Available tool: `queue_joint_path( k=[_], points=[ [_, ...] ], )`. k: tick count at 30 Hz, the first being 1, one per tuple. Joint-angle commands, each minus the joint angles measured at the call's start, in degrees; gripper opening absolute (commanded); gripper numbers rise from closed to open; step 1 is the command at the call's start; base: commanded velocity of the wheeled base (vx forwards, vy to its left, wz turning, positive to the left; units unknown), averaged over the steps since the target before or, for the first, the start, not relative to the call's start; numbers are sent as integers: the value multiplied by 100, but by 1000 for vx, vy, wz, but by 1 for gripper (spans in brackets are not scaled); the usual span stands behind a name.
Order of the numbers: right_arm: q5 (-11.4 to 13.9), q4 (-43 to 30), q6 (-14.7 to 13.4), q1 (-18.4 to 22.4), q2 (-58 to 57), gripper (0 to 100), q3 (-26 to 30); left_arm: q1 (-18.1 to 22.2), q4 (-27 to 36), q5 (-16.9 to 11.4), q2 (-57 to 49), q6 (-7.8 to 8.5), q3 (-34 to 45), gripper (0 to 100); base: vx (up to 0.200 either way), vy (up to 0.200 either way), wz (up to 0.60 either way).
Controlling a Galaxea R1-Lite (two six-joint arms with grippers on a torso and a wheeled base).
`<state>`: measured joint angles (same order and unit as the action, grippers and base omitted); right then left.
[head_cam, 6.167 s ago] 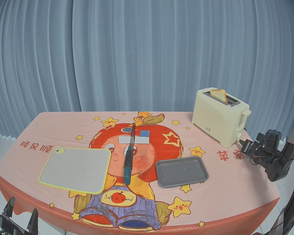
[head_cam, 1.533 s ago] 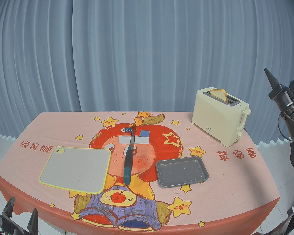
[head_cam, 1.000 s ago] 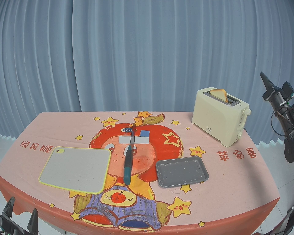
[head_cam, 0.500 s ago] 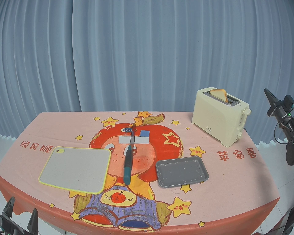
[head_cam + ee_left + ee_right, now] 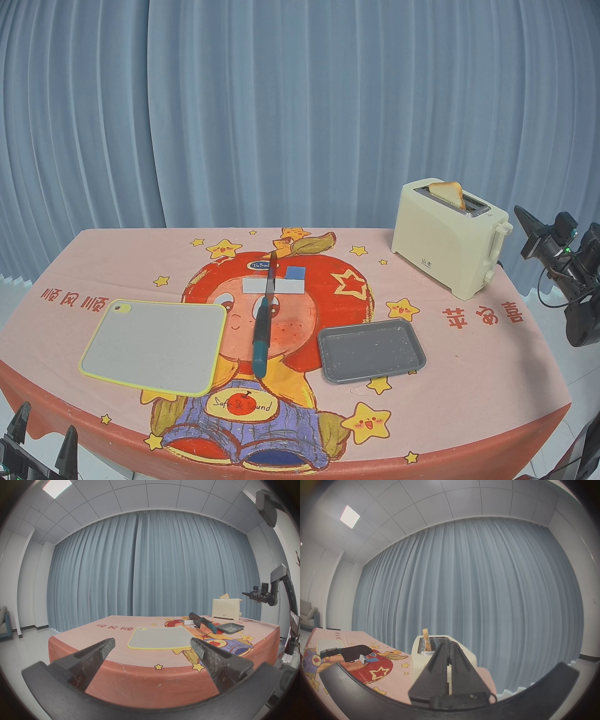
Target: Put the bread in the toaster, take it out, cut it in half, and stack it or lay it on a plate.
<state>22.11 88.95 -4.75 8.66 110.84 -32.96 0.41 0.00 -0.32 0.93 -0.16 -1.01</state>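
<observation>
A slice of toasted bread (image 5: 447, 192) sticks up from a slot of the cream toaster (image 5: 447, 240) at the table's back right; the right wrist view has the bread (image 5: 426, 640) and toaster (image 5: 420, 658) too. My right gripper (image 5: 519, 214) is shut and empty, in the air just right of the toaster's lever side, pointing toward it. A teal-handled knife (image 5: 262, 320) lies mid-table on a small white and blue rest. The grey plate (image 5: 371, 349) sits right of it, the cutting board (image 5: 154, 345) left. My left gripper (image 5: 151, 645) hangs open, low off the table's front left edge.
A patterned pink cloth (image 5: 475, 369) covers the table. A blue curtain (image 5: 300, 106) hangs close behind the table. The table's front edge drops off near my left gripper (image 5: 40, 440).
My right gripper came up from low beside the table to high at the right, then dropped and swung left toward the toaster. Nothing on the table has moved.
</observation>
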Motion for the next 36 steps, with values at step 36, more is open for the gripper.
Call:
queue_joint_path(
  k=[36],
  points=[
    [-23, 69, 10, -22, 500, 0, 247, 2, 0, 5, -93, -2, 101, 100, 0, 0, 0]
  ],
)
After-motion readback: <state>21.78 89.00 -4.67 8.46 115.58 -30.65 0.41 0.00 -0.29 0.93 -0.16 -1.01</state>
